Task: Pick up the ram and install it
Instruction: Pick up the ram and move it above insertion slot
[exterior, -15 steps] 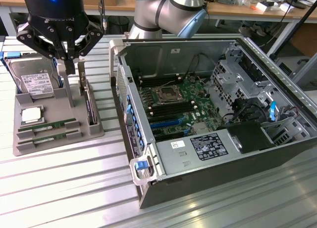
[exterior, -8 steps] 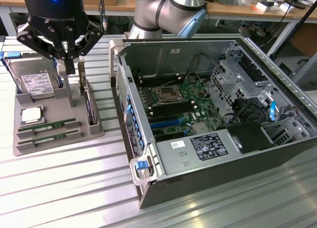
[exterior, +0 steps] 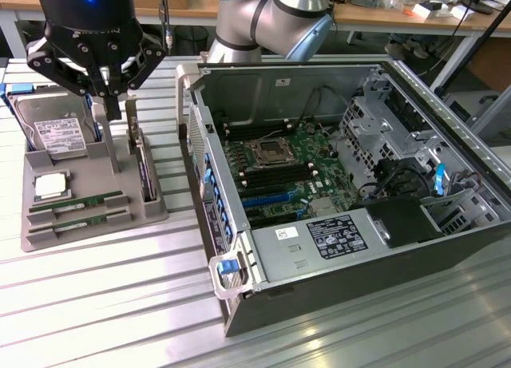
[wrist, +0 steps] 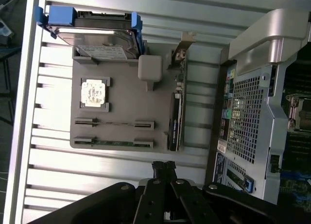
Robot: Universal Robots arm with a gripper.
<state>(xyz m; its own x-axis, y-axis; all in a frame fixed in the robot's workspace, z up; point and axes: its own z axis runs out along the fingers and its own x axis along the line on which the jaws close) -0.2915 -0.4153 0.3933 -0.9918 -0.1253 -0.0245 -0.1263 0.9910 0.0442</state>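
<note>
1. Biggest thing here is the open server chassis point(exterior: 239, 85) point(wrist: 252, 102), lying on its side on the slatted aluminium table point(exterior: 120, 304) point(wrist: 121, 20). The lid is off and the motherboard point(exterior: 279, 160) is exposed.
2. The robot arm point(exterior: 271, 17) curves in from behind the chassis, at the top of the exterior view.
3. A grey parts tray point(exterior: 92, 164) point(wrist: 126, 102) sits on the table just beside the chassis, on the exterior view's left.
4. The black gripper point(exterior: 109, 108) point(wrist: 164, 166) hangs over that tray with its fingers pinched together. There's nothing between them and it isn't touching anything.
5. A hard drive point(exterior: 56, 132) point(wrist: 97, 37) with blue side rails leans in the far end of the tray.
6. An expansion card point(exterior: 145, 172) point(wrist: 176, 117) stands on edge along the side of the tray nearest the chassis.
7. The CPU point(exterior: 49, 186) point(wrist: 94, 93) lies flat in its pocket, between the hard drive and the long slots.
8. The ram point(exterior: 80, 219) point(wrist: 114, 143) is still parked in the tray, a stick on edge in each of the two long slots and well apart from the gripper.
</note>
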